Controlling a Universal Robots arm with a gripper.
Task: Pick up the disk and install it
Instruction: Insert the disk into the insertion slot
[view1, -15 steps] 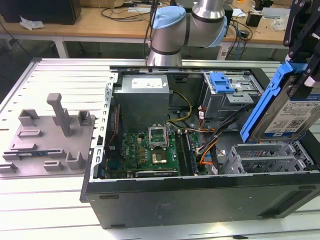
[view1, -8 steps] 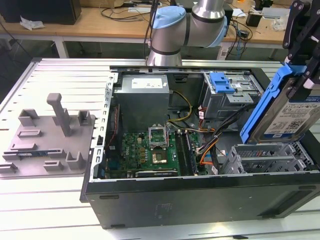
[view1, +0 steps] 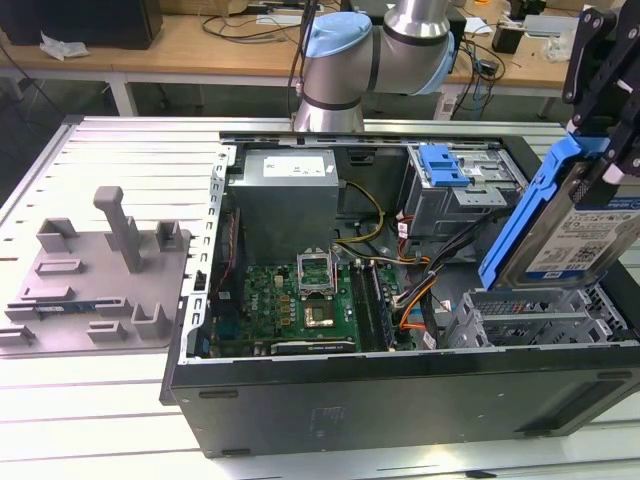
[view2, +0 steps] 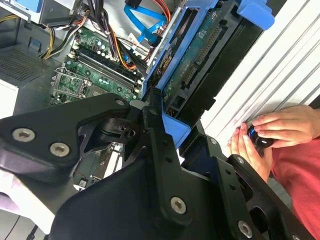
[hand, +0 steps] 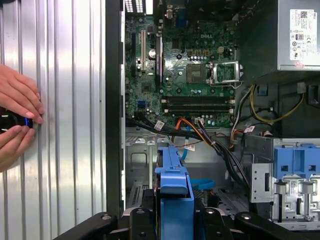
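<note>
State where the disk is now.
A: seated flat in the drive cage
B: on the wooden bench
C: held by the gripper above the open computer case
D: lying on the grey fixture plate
C: in the exterior view the disk sits tilted in the gripper, above the case's metal cage.

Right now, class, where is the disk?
The disk is at the exterior view's right, held tilted in the gripper, above the metal drive cage of the open computer case.
</note>
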